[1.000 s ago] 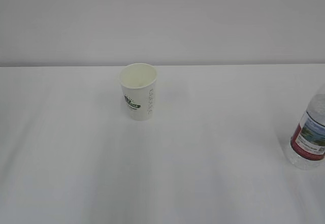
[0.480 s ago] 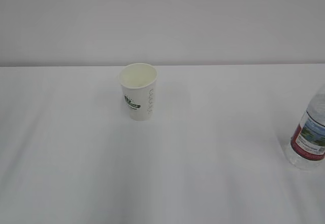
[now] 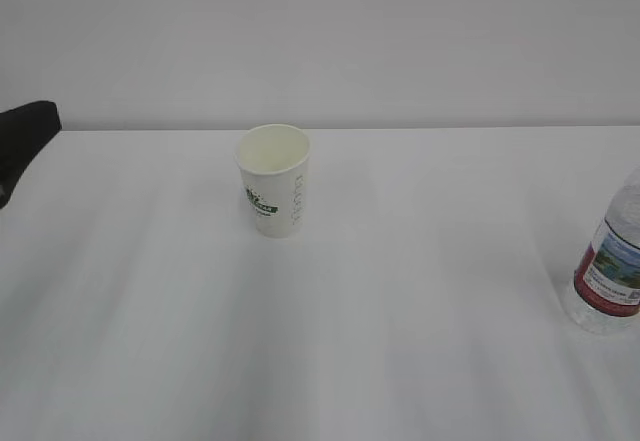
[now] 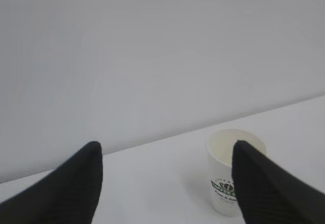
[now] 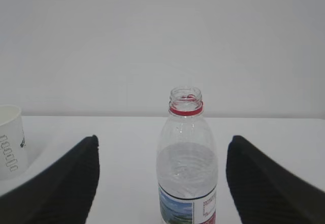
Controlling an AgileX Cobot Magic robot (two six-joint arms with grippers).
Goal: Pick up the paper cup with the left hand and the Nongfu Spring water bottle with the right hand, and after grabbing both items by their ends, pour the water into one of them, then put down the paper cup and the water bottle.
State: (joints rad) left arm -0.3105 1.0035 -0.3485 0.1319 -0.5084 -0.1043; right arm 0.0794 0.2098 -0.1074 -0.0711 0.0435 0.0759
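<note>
at the near right edge of the white table (image 3: 330, 341), nongfu spring water bottle (image 3: 607, 276) upright, uncapped, water (image 5: 187, 165) up to about its shoulder; farther back, left of centre, paper cup (image 3: 273, 179) upright, mouth up, well apart from the bottle. at the far left edge, only a dark sliver of the left hand (image 3: 24, 141). step in hand, by judgement: the approach. best to line up each gripper squarely, take the cup gently to avoid crushing, grip the bottle low and steady. left gripper (image 4: 165, 181) spread wide, empty, cup behind its right finger, untouched. right gripper (image 5: 161, 178) likewise wide apart, bottle centred ahead between fingers, no contact.
</note>
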